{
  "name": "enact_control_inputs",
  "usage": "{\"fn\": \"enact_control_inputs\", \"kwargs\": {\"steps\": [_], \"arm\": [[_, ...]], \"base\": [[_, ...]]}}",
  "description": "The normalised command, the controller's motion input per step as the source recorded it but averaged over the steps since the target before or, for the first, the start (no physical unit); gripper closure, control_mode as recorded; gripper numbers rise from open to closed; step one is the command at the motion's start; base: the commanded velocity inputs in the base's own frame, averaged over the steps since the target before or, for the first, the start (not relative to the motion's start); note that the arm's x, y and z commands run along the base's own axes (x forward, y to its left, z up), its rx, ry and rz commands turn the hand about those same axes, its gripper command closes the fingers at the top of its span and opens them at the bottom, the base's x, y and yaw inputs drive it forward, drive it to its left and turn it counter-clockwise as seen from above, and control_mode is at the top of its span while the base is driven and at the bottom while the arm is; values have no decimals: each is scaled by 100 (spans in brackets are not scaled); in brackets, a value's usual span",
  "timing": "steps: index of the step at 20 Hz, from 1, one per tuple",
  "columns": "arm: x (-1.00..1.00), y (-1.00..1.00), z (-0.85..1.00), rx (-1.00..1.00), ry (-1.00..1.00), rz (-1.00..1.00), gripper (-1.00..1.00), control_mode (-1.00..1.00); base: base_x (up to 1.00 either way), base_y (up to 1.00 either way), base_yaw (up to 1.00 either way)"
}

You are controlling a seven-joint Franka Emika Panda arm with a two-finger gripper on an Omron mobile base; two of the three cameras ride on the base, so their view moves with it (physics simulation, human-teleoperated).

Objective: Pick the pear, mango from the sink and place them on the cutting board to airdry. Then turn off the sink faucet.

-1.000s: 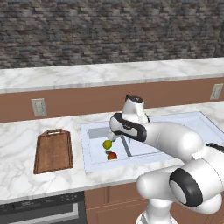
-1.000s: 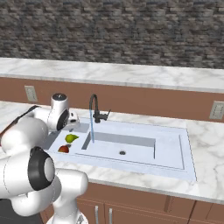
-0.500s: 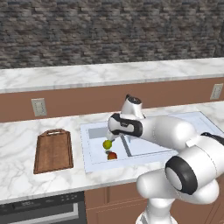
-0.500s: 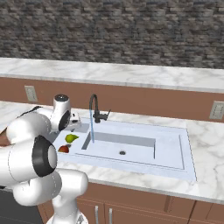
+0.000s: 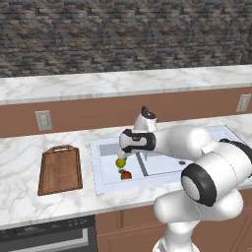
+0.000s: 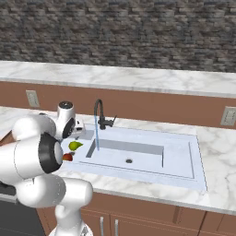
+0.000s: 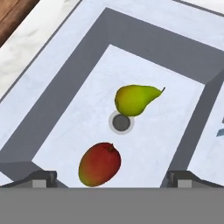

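From the left base view the cutting board (image 5: 60, 170) lies bare left of the sink (image 5: 106, 179), the pear (image 5: 120, 162) and mango (image 5: 126, 174) in its left basin under the gripper (image 5: 121, 154); the right base view shows water running from the sink faucet (image 6: 100, 115); the hand view shows spread, empty fingertips (image 7: 41, 178), so nothing is done.

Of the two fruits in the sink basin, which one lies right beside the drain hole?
The pear, yellow-green with a tapered end; the red-orange mango lies apart from it.

Even bright rendered light, sharp, no glare
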Motion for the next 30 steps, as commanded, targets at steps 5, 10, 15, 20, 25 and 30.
{"fn": "enact_control_inputs", "kwargs": {"steps": [5,10,15,20,25,30], "arm": [[6,18,-18,0,0,0,-100,-100],[4,5,-18,0,0,0,-100,-100],[5,0,-15,0,0,0,-100,-100],[8,1,-16,0,0,0,-100,-100],[8,3,-17,0,0,0,-100,-100],[9,1,-17,0,0,0,-100,-100]], "base": [[0,0,0],[0,0,0],[0,0,0],[0,0,0],[0,0,0],[0,0,0]]}}
